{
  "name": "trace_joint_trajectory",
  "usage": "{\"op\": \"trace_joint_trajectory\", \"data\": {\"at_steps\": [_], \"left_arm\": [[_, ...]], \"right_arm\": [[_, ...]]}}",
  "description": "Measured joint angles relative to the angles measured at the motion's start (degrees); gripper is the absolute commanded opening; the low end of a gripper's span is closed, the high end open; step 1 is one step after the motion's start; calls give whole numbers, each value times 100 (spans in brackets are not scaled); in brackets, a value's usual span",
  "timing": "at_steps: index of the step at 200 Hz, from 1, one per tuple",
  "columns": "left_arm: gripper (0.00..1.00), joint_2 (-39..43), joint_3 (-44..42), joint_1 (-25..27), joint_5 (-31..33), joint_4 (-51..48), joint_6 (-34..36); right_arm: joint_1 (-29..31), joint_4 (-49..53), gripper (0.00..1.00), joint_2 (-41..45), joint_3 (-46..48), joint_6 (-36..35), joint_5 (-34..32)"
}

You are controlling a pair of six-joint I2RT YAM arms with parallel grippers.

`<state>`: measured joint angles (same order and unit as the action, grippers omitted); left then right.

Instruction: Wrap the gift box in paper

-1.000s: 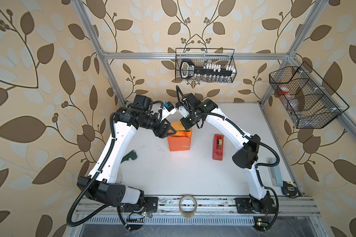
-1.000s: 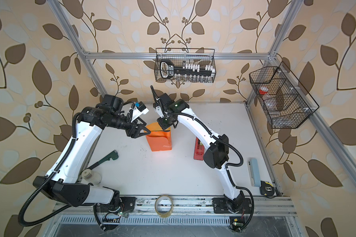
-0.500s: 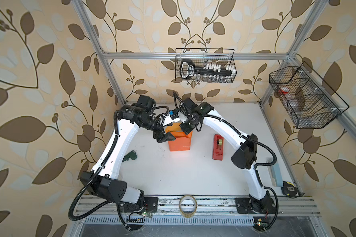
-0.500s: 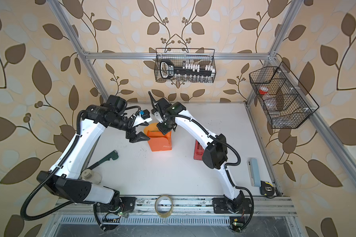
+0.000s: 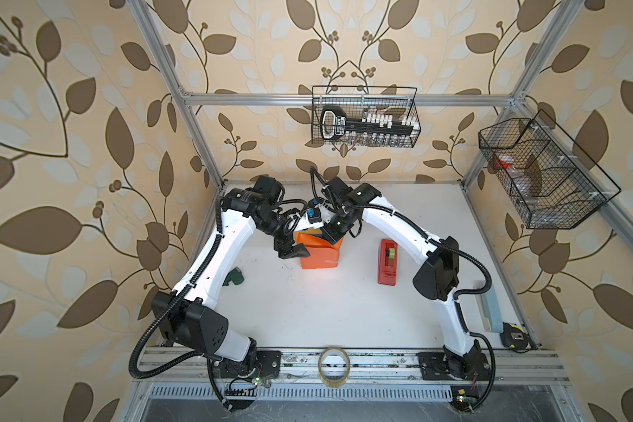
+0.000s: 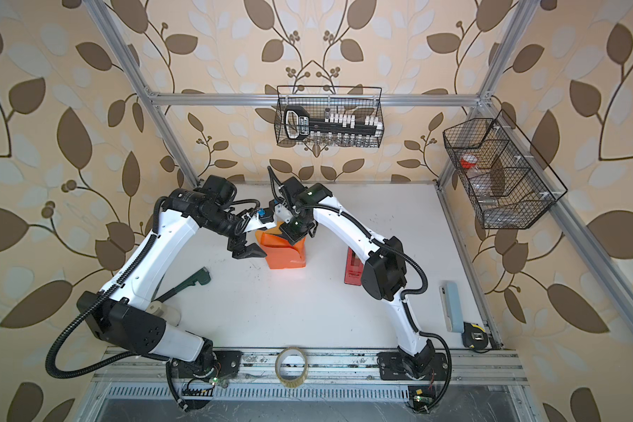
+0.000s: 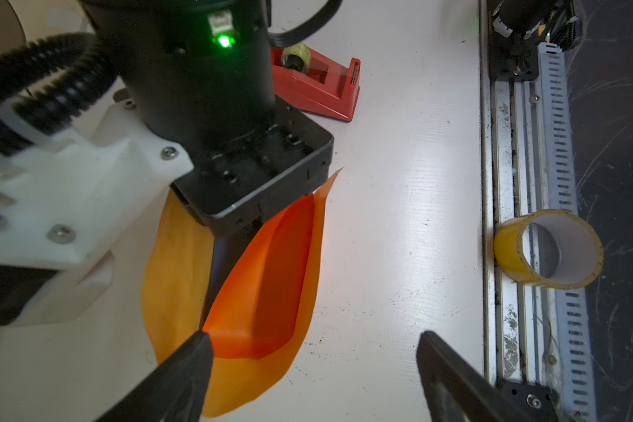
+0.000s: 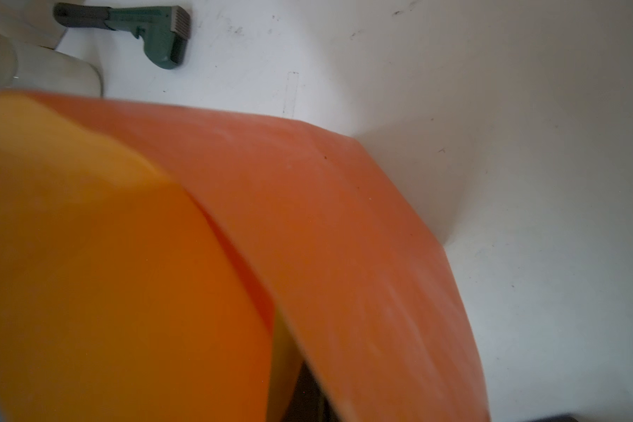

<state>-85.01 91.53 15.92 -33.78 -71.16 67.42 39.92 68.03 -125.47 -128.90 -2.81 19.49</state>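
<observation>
The gift box (image 7: 220, 265) sits mid-bench towards the back wall, almost wholly covered by the paper (image 5: 320, 254); only a dark sliver of it shows in the left wrist view, between an upturned yellow-tan flap and the orange face folded over the top. The right end effector (image 5: 331, 234) is clenched and bears down on the far end of the parcel; whether it pinches a paper edge cannot be told, since the sheet fills its own wrist view. The left end effector (image 7: 313, 339) is released, jaws spread wide with nothing between them; one fingertip (image 7: 198, 341) lies at a folded corner of the orange face, the other over bare bench (image 7: 399, 219).

The step in hand looks like the fold-over of the long sides, with one flap laid and the other loose; the wrap seems roughly half done. The next move probably calls for the left end effector to take the loose flap by its edge and draw it across while the right holds the parcel down; then tape from the red tape dispenser (image 5: 388, 261), which stands near on the right.
</observation>
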Motion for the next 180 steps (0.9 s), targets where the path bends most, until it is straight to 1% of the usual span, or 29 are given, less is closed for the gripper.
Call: {"op": "trace_joint_trajectory", "data": {"at_steps": [48, 73, 91, 103, 116, 156, 180], "left_arm": [[95, -186, -2, 245, 92, 96, 142], [99, -310, -26, 439, 177, 227, 201], [99, -426, -28, 546, 164, 323, 256], [99, -531, -28, 636, 179, 417, 258], [99, -682, -28, 726, 234, 531, 258], [99, -1167, -28, 907, 369, 831, 251], [99, -1379, -20, 929, 415, 940, 251]], "right_arm": [[-186, -98, 0, 608, 262, 50, 737], [-214, -120, 0, 820, 293, 105, 778], [-302, -214, 0, 1071, 525, 181, 719], [-415, -376, 0, 1381, 942, 243, 669], [-581, -660, 0, 1888, 1620, 343, 634], [-1329, -1895, 0, 3722, 3873, 802, 636], [-1652, -2424, 0, 4356, 4784, 988, 649]]}}
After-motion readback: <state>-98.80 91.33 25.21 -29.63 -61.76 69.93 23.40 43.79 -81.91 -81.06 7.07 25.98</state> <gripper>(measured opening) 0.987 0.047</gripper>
